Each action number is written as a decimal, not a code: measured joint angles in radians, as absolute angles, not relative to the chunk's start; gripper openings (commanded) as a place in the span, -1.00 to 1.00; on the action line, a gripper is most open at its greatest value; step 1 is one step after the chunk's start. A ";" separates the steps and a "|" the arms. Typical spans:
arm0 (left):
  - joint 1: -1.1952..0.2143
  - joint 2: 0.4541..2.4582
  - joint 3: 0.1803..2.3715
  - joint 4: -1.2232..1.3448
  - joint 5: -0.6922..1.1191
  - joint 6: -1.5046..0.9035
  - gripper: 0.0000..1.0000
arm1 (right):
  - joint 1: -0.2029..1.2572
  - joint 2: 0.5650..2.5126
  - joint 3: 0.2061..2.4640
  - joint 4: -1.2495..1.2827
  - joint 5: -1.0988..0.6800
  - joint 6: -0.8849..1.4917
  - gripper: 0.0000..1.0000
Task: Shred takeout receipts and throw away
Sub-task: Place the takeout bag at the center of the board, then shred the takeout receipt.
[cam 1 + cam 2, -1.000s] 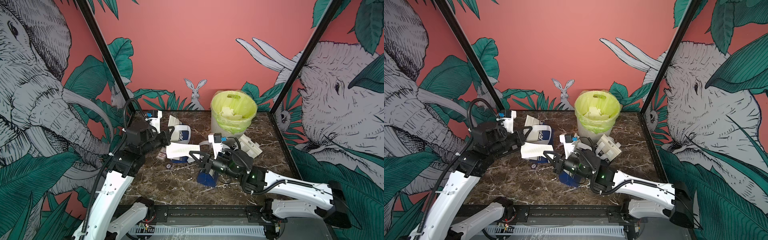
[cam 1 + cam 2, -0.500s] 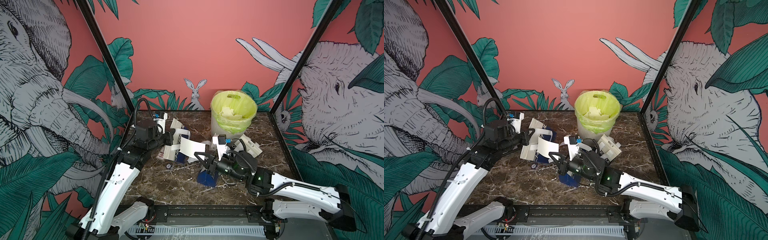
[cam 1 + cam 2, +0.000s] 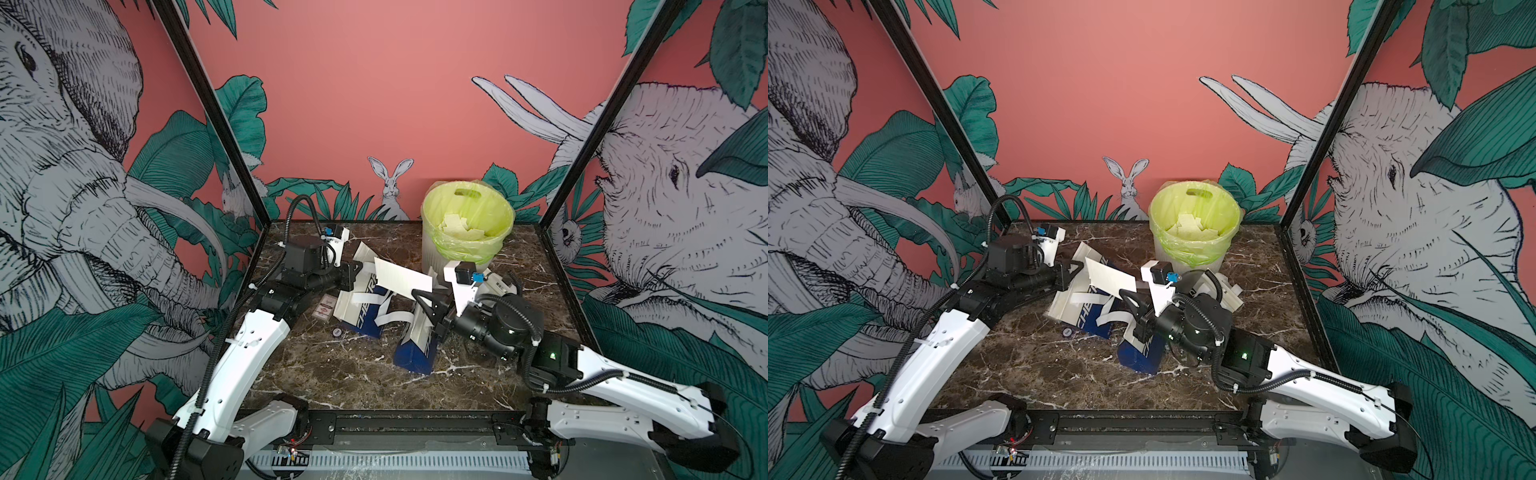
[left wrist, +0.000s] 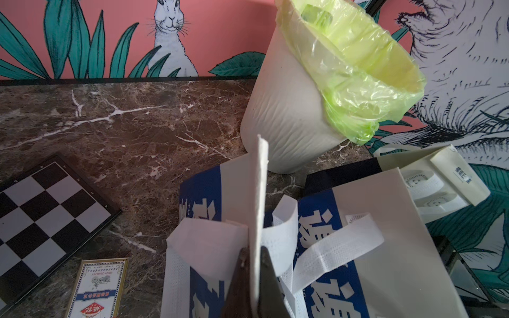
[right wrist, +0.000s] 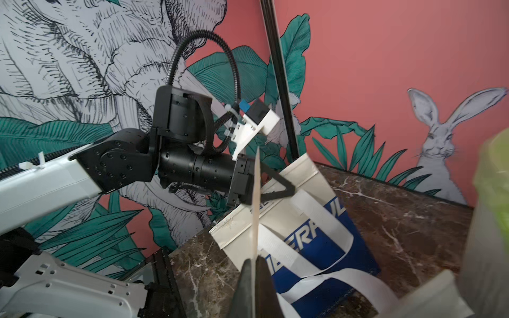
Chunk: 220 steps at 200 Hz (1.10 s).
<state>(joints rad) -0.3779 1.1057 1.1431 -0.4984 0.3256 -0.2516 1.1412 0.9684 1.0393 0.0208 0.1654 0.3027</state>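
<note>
One takeout receipt [image 3: 402,277], a white slip, hangs in the air between my two grippers, above the tote bags. My left gripper [image 3: 360,277] is shut on its left end, and my right gripper [image 3: 416,293] is shut on its right end. In the right wrist view the receipt [image 4: 258,192] [image 5: 256,209] shows edge-on, pinched between the dark fingers [image 4: 268,272] [image 5: 263,278]. The same receipt [image 3: 1111,277] is seen in both top views. The bin [image 3: 432,253] with a yellow-green liner stands just behind, with paper pieces inside.
A white-and-navy tote bag [image 3: 365,309] lies under the receipt and another [image 3: 415,349] lies in front of my right gripper. A third bag [image 4: 440,190] rests behind the right arm. A small card box [image 3: 326,309] and a checkerboard [image 4: 41,203] sit at the left.
My right gripper has moved to the right and a little toward the bin, carrying the receipt along, and my left gripper has come down. The slip has turned and is now held by my right gripper only.
</note>
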 measured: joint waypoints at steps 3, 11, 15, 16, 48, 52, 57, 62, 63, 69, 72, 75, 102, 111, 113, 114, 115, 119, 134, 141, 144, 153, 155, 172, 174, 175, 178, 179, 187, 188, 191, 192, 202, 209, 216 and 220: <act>-0.378 1.110 1.143 -0.499 0.327 -0.251 -1.00 | 1.126 0.968 1.048 0.012 0.163 0.292 -1.00; -0.378 1.121 1.143 -0.503 0.331 -0.249 -1.00 | 1.089 0.967 1.068 -0.007 0.155 0.274 -1.00; -0.378 1.125 1.143 -0.505 0.333 -0.249 -0.96 | 1.068 0.968 1.076 -0.016 0.149 0.265 -1.00; -0.378 1.127 1.143 -0.506 0.334 -0.249 -0.95 | 1.062 0.968 1.079 -0.018 0.149 0.262 -1.00; -0.378 1.147 1.143 -0.518 0.342 -0.239 -0.65 | 0.912 0.984 1.128 -0.081 0.082 0.215 -1.00; -0.378 1.147 1.143 -0.517 0.342 -0.237 -0.61 | 0.891 0.987 1.134 -0.086 0.068 0.209 -1.00; -0.378 1.147 1.144 -0.514 0.345 -0.237 -0.57 | 0.870 0.992 1.140 -0.092 0.056 0.204 -1.00; -0.378 1.147 1.146 -0.513 0.347 -0.238 -0.53 | 0.847 0.995 1.145 -0.096 0.043 0.197 -1.00; -0.378 1.147 1.146 -0.513 0.348 -0.237 -0.52 | 0.841 0.997 1.147 -0.097 0.037 0.194 -1.00; -0.378 1.148 1.151 -0.512 0.351 -0.234 -0.47 | 0.815 1.002 1.155 -0.103 0.020 0.187 -1.00; -0.378 1.149 1.155 -0.512 0.352 -0.233 -0.44 | 0.802 1.005 1.159 -0.108 0.012 0.182 -1.00; -0.378 1.150 1.159 -0.512 0.353 -0.233 -0.41 | 0.786 1.009 1.165 -0.113 0.001 0.178 -1.00; -0.378 1.169 1.221 -0.509 0.364 -0.212 -0.13 | 0.660 1.029 1.202 -0.145 -0.090 0.144 -1.00; -0.378 1.176 1.250 -0.506 0.368 -0.201 -0.10 | 0.618 1.032 1.210 -0.149 -0.119 0.128 -1.00; -0.378 1.177 1.254 -0.505 0.369 -0.197 -0.09 | 0.605 1.034 1.212 -0.150 -0.125 0.124 -1.00; -0.378 1.178 1.259 -0.505 0.371 -0.196 -0.08 | 0.602 1.034 1.212 -0.150 -0.128 0.123 -1.00; -0.378 1.179 1.261 -0.503 0.371 -0.196 -0.08 | 0.596 1.034 1.214 -0.151 -0.134 0.122 -1.00; -0.378 1.182 1.277 -0.499 0.376 -0.187 -0.06 | 0.577 1.036 1.216 -0.153 -0.146 0.115 -1.00; -0.378 1.196 1.334 -0.467 0.405 -0.164 0.00 | 0.499 1.042 1.224 -0.154 -0.197 0.090 -1.00; -0.379 1.205 1.364 -0.437 0.426 -0.151 0.02 | 0.463 1.045 1.224 -0.154 -0.223 0.078 -1.00; -0.379 1.208 1.375 -0.424 0.433 -0.143 0.03 | 0.448 1.046 1.224 -0.154 -0.234 0.073 -1.00; -0.387 1.220 1.408 -0.383 0.453 -0.115 0.05 | 0.405 1.051 1.224 -0.151 -0.266 0.059 -1.00; -0.389 1.223 1.416 -0.371 0.458 -0.111 0.05 | 0.396 1.052 1.224 -0.150 -0.274 0.057 -1.00; -0.426 1.257 1.481 -0.289 0.501 -0.030 0.08 | 0.324 1.061 1.220 -0.128 -0.337 0.034 -1.00; -0.432 1.262 1.489 -0.282 0.506 -0.022 0.07 | 0.315 1.062 1.218 -0.123 -0.346 0.032 -1.00; -0.435 1.265 1.494 -0.274 0.509 -0.018 0.08 | 0.312 1.063 1.218 -0.121 -0.349 0.031 -1.00; -0.442 1.272 1.504 -0.260 0.516 -0.002 0.08 | 0.302 1.064 1.216 -0.115 -0.360 0.028 -1.00; -0.447 1.277 1.509 -0.255 0.517 0.005 0.08 | 0.296 1.065 1.215 -0.112 -0.365 0.026 -1.00; -0.472 1.304 1.542 -0.223 0.528 0.038 0.08 | 0.268 1.068 1.211 -0.096 -0.396 0.018 -1.00; -0.474 1.307 1.545 -0.220 0.528 0.040 0.08 | 0.266 1.069 1.210 -0.094 -0.400 0.018 -1.00; -0.485 1.322 1.561 -0.201 0.533 0.056 0.08 | 0.256 1.071 1.208 -0.085 -0.413 0.014 -1.00; -0.487 1.325 1.564 -0.198 0.535 0.059 0.08 | 0.254 1.072 1.207 -0.084 -0.415 0.013 -1.00; -0.514 1.377 1.619 -0.162 0.564 0.096 0.09 | 0.227 1.080 1.200 -0.052 -0.454 0.005 -1.00; -0.526 1.420 1.662 -0.139 0.594 0.120 0.10 | 0.213 1.088 1.195 -0.033 -0.476 -0.001 -1.00; -0.537 1.468 1.708 -0.117 0.632 0.140 0.10 | 0.202 1.097 1.195 -0.020 -0.500 -0.007 -1.00; -0.543 1.499 1.734 -0.102 0.651 0.152 0.10 | 0.197 1.102 1.195 -0.012 -0.514 -0.012 -1.00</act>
<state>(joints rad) -0.5426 1.4990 1.7336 -0.1024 0.6510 0.1520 0.1967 1.1023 1.1954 -0.0120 -0.5144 -0.0116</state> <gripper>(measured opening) 0.549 0.047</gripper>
